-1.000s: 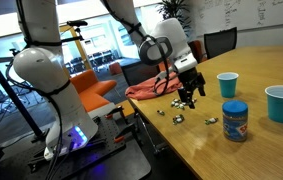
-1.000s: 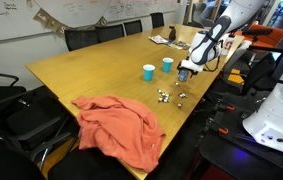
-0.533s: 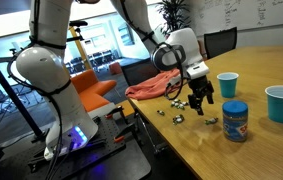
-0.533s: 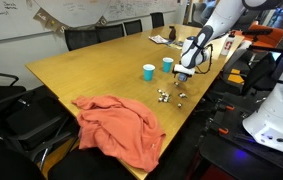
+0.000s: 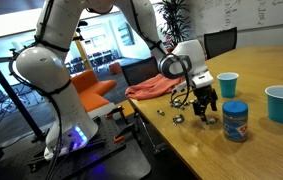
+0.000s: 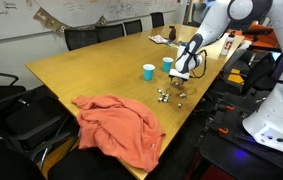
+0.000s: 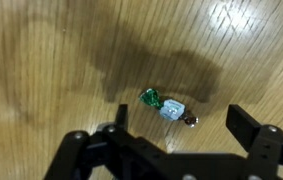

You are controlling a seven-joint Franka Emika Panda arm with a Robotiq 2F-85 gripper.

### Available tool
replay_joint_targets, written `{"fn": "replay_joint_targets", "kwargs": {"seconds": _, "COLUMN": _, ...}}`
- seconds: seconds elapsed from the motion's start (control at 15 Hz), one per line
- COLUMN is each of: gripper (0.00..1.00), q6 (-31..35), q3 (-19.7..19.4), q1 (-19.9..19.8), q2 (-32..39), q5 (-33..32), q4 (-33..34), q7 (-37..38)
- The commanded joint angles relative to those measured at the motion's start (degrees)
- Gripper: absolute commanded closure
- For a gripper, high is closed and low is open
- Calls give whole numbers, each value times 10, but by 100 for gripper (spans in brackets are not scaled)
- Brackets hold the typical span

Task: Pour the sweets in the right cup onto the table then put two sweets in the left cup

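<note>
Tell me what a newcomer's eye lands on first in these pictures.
The open gripper hangs over scattered sweets near the table edge. The wrist view shows one wrapped sweet below it. A salmon cloth sprawls over the table's near corner in an exterior view.

Glossy white arm [image 5: 56, 30] of rounded segments across upper left of frame, dark joint rings, bulbous white base [image 5: 43, 70] at left, blue-violet glow beneath, black gripper [image 5: 203, 108], angular black fingers [image 7: 243, 122] along wrist view's lower edge
</note>
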Motion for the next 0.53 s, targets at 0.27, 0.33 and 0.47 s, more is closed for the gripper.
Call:
{"fn": "replay_joint_targets", "kwargs": {"seconds": 0.27, "gripper": 34, "q6": -28, "q3": 52, "q1": -49, "q2": 24, "q5": 37, "q4": 41, "q7": -24}}
{"fn": "replay_joint_targets", "kwargs": {"seconds": 0.33, "gripper": 41, "q6": -28, "q3": 56, "q1": -53, "q2": 24, "q5": 39, "q4": 43, "q7": -25}}
{"fn": "replay_joint_targets", "kwargs": {"seconds": 0.47, "gripper": 57, "q6": -28, "q3": 58, "q1": -59, "q2": 23, "q5": 40, "q4": 44, "q7": -26}}
